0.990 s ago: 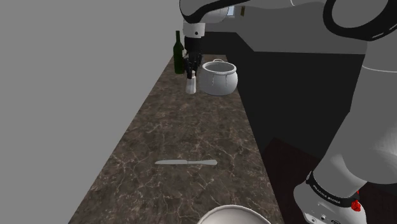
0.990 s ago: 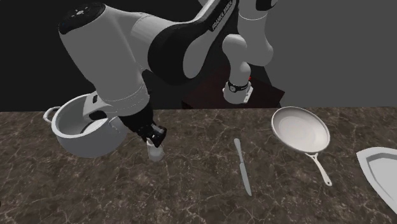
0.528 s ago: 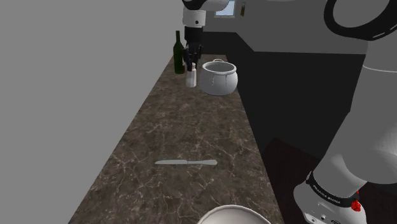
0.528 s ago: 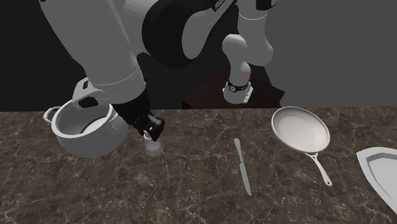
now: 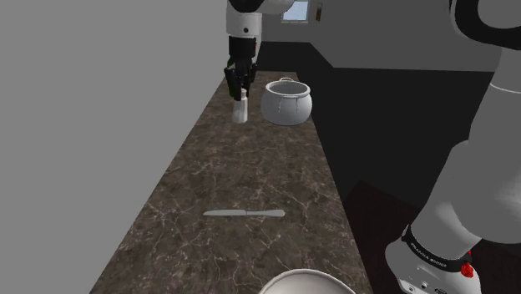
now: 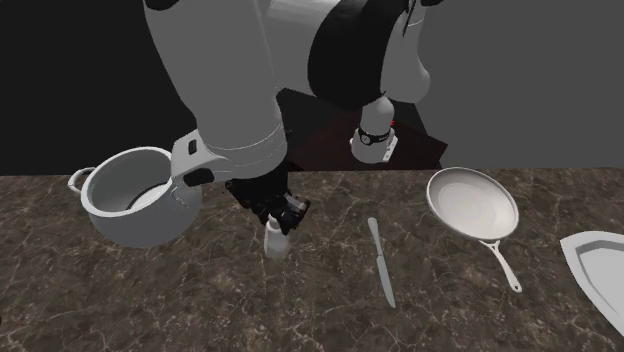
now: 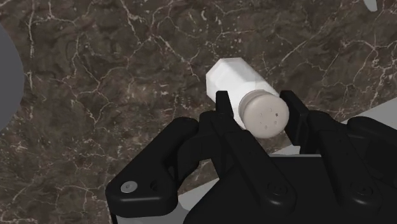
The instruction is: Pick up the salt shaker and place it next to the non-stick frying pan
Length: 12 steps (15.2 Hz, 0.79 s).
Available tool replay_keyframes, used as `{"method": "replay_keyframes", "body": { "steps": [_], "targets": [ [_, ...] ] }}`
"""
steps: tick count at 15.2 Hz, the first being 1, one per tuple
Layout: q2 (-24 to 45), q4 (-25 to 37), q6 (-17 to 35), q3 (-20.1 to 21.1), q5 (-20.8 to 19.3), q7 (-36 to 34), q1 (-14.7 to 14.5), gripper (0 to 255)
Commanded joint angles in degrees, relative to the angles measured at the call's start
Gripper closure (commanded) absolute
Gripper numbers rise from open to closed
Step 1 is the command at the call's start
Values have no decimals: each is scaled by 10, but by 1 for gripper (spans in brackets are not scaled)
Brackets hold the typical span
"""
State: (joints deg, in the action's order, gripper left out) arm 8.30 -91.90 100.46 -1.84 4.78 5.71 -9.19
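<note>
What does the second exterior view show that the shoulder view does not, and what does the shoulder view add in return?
The second exterior view adds the handle of the frying pan and the corner of a white plate at its right edge. The shoulder view adds the grey wall that runs along the counter. Both share the gripper shut on the white salt shaker, the pot beside it, the knife on the dark marbled counter, and the pan's rim.

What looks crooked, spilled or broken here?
Nothing really. The salt shaker is clasped near its cap by the gripper, the pot stands upright, and the knife lies flat on the counter.
</note>
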Motion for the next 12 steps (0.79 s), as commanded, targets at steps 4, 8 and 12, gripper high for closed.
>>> {"method": "replay_keyframes", "body": {
  "steps": [4,8,12],
  "targets": [
    [-20,-23,9,26,-4,-62,-35,255],
    [-27,-33,15,49,-7,-114,-64,255],
    [-26,-32,19,73,-11,-167,-93,255]
  ]
}}
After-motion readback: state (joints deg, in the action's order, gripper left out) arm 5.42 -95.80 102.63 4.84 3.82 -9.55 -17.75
